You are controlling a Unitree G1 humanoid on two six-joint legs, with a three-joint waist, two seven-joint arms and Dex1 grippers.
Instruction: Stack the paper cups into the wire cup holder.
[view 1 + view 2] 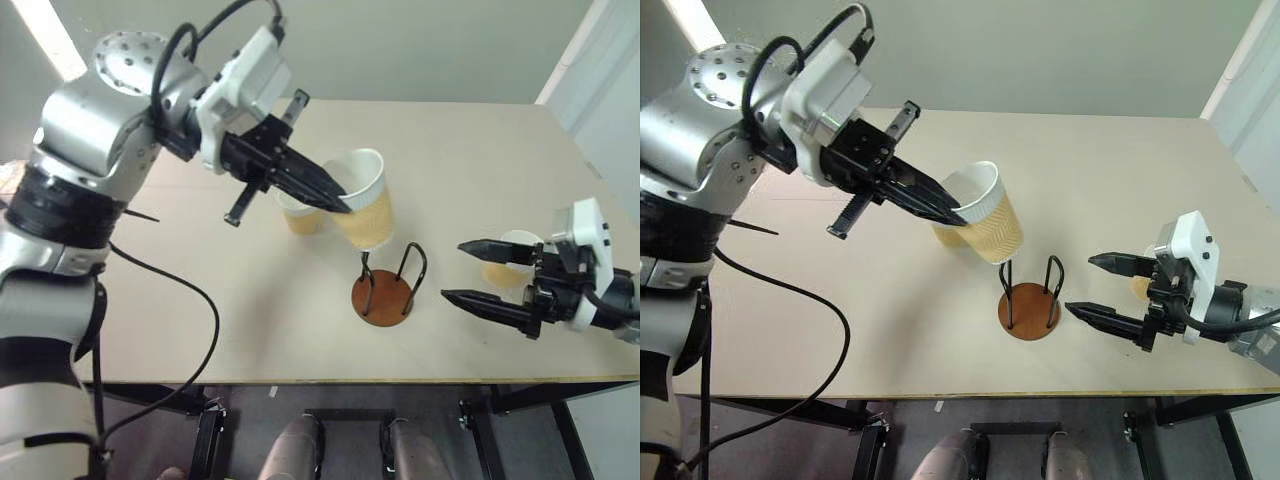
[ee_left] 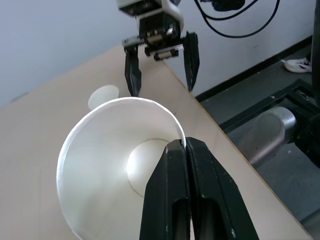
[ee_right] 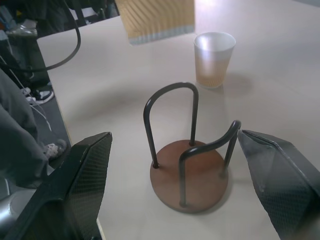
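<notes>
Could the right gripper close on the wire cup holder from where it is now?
Probably yes. The right gripper stands open beside the wire cup holder, nothing on the table between them. The left gripper holds a cup above it, not in that path.

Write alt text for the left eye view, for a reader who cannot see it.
The left tool holds a paper cup by its rim, tilted above the wire cup holder on a pale table. The open right tool waits beside the holder, with another cup standing behind the lifted one.
</notes>
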